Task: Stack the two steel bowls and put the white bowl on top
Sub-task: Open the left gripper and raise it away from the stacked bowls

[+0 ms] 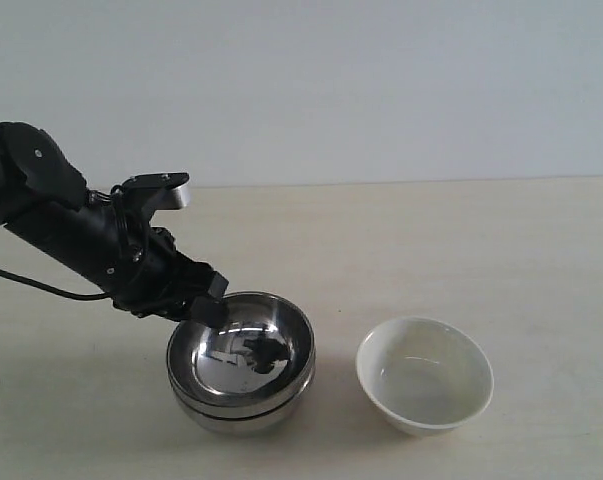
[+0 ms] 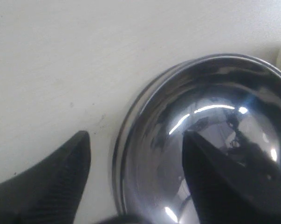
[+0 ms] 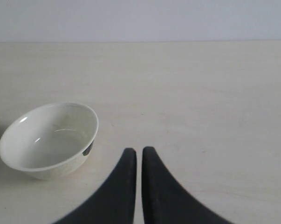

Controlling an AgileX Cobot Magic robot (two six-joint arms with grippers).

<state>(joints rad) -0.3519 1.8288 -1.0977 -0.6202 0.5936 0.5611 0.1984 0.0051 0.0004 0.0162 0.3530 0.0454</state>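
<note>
On the left of the exterior view, the black left arm [image 1: 71, 240] reaches down across a pale table [image 1: 501, 250]. The left gripper [image 1: 209, 306] sits at the far-left rim of the steel bowls [image 1: 243, 352]. The two steel bowls are nested, one inside the other, left of centre on the table, with the lower bowl's edge showing just under the upper rim. In the left wrist view, the left gripper [image 2: 135, 136] is spread wide and straddles that rim [image 2: 119, 154], with one finger outside and one over the shiny inside. Neither finger touches the metal. Just to the right of the stack, apart from it, stands the white bowl [image 1: 424, 375], upright and empty. In the right wrist view, the right gripper [image 3: 139, 150] has its fingers pressed nearly together, holding nothing, near the white bowl [image 3: 49, 140].
</note>
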